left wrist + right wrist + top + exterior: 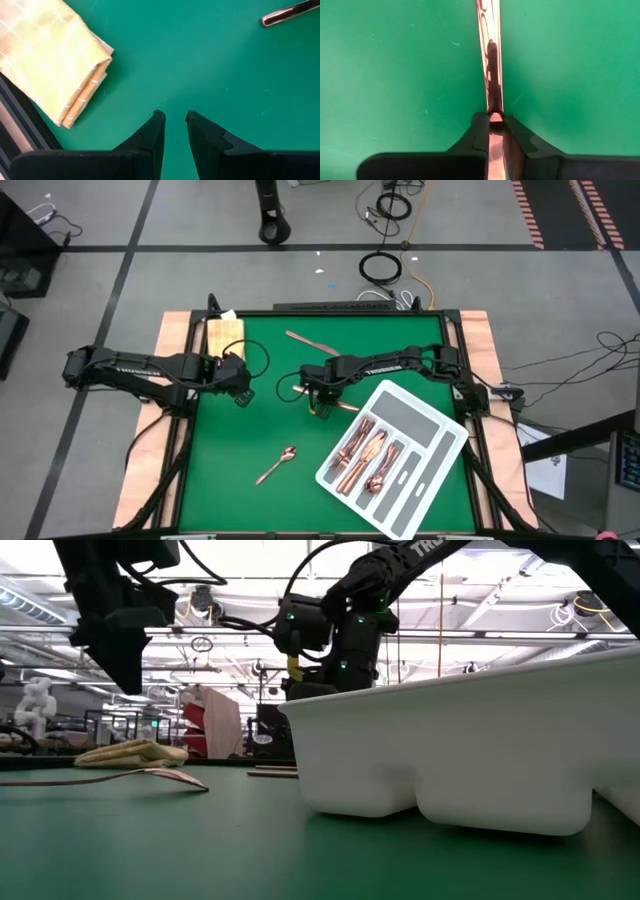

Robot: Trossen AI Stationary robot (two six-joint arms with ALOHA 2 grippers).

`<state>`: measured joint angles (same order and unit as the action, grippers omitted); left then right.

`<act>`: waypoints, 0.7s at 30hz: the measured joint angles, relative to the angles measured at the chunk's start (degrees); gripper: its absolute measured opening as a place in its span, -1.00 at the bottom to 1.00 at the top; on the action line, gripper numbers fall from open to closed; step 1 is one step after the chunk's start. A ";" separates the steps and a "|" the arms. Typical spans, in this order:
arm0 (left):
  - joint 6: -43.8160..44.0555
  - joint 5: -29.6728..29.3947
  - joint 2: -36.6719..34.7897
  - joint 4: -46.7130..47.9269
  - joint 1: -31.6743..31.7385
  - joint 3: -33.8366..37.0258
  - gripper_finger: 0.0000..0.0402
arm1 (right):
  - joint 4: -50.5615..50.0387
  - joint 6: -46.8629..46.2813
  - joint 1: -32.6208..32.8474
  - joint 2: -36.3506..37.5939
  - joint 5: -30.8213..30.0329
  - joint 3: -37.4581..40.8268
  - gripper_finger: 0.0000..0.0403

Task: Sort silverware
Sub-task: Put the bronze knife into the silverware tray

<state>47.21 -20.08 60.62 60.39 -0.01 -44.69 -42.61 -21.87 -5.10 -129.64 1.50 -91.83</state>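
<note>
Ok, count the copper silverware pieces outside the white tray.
3: a piece near the mat's far edge, a spoon front-left, another in the right gripper; more may be hidden.

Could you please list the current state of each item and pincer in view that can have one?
Right pincer: shut on a copper utensil, at the table's middle.
Left pincer: slightly open, empty, near the cloth.
Yellow cloth: folded, flat on the mat.
Tray: partly filled with copper silverware.
Spoon: loose on the mat.
Far utensil: loose on the mat.
</note>
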 joint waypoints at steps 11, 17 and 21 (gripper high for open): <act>-0.10 0.02 0.00 0.09 0.00 0.00 -0.55 | -4.98 2.82 0.98 -1.36 -3.28 -9.84 -0.99; -0.30 0.00 0.00 0.17 0.00 0.00 -0.55 | -4.33 4.18 0.61 -1.70 -4.61 -15.37 -0.98; -1.56 0.02 0.00 0.21 0.00 0.00 -0.55 | -4.57 4.56 0.61 -1.70 -6.03 -18.17 -0.99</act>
<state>45.65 -20.05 60.62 60.60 -0.01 -44.69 -47.18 -17.31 -4.49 -131.35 -4.54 -110.00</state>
